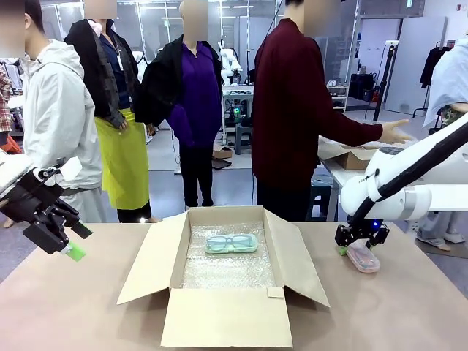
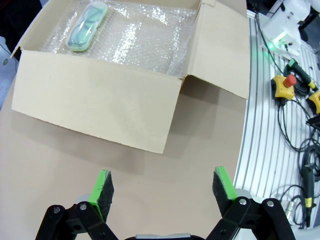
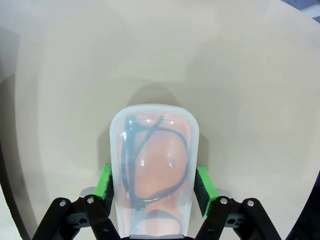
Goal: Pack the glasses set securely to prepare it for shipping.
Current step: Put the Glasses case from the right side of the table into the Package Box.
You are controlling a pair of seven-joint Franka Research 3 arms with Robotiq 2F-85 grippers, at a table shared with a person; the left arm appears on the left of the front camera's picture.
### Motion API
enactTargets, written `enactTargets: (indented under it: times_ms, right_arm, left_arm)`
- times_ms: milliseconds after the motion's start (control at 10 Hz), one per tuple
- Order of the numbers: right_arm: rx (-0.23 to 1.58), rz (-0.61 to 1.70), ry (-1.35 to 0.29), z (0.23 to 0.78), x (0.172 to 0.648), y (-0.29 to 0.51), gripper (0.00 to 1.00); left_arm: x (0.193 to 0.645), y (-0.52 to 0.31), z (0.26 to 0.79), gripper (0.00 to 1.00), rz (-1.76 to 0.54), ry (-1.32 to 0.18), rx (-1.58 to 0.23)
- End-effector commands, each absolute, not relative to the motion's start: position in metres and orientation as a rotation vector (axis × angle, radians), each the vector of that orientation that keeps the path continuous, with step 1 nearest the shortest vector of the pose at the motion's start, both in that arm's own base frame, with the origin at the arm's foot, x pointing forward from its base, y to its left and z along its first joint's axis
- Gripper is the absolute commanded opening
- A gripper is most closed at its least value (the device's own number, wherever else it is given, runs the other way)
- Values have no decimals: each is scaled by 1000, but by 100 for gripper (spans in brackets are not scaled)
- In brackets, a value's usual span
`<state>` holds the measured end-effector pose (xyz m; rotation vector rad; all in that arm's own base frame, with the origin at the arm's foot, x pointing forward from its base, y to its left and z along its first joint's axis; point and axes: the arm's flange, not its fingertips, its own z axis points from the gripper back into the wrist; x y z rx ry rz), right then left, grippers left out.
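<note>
The right gripper point(image 3: 155, 184) is clamped on the pink case point(image 1: 363, 258), pads point(image 3: 105, 184) against its long sides, low over the table point(image 1: 409, 311) just right of the box. The left gripper point(image 2: 162, 187) hangs spread and empty. The cardboard box point(image 1: 227, 318) stands open, lined with bubble wrap point(image 1: 227, 272), and the mint-green case point(image 1: 231, 243) lies inside. By my reading it is about half done: the pink case has yet to go in and the flaps are not yet shut.

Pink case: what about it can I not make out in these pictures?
- Right wrist view: the bottom edge cuts off the pink case's near end.
- Same view: whether the right gripper's pads press it or only flank it.
- Front view: the gripper covers one end; lifted or on the table, unclear.
</note>
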<state>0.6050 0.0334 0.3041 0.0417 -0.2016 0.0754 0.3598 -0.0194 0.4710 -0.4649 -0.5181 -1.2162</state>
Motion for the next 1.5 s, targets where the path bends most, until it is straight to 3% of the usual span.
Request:
enactTargets:
  times_ms: [0, 100, 200, 300, 400, 500, 600, 1400]
  right_arm:
    - [62, 51, -207, 301, 608, 34, 58]
    - [53, 46, -207, 301, 608, 35, 67]
    - [45, 44, -206, 300, 609, 35, 38]
    - [46, 39, -203, 301, 610, 35, 47]
    - [47, 35, -205, 307, 609, 36, 18]
    - [48, 28, -206, 318, 607, 36, 27]
    - [102, 63, -202, 333, 605, 39, 0]
    - [67, 218, -268, 443, 569, 65, 0]
  left_arm:
    - [360, -17, 471, 100, -1230, -539, -490]
    - [360, -17, 471, 100, -1230, -539, -490]
    - [360, -17, 471, 100, -1230, -539, -490]
    - [360, -17, 471, 100, -1230, -539, -490]
    - [360, -17, 471, 100, -1230, -539, -490]
    - [360, -17, 471, 100, -1230, -539, -490]
    - [360, -17, 471, 100, -1230, -539, -490]
    - [360, -17, 471, 100, -1230, -539, -490]
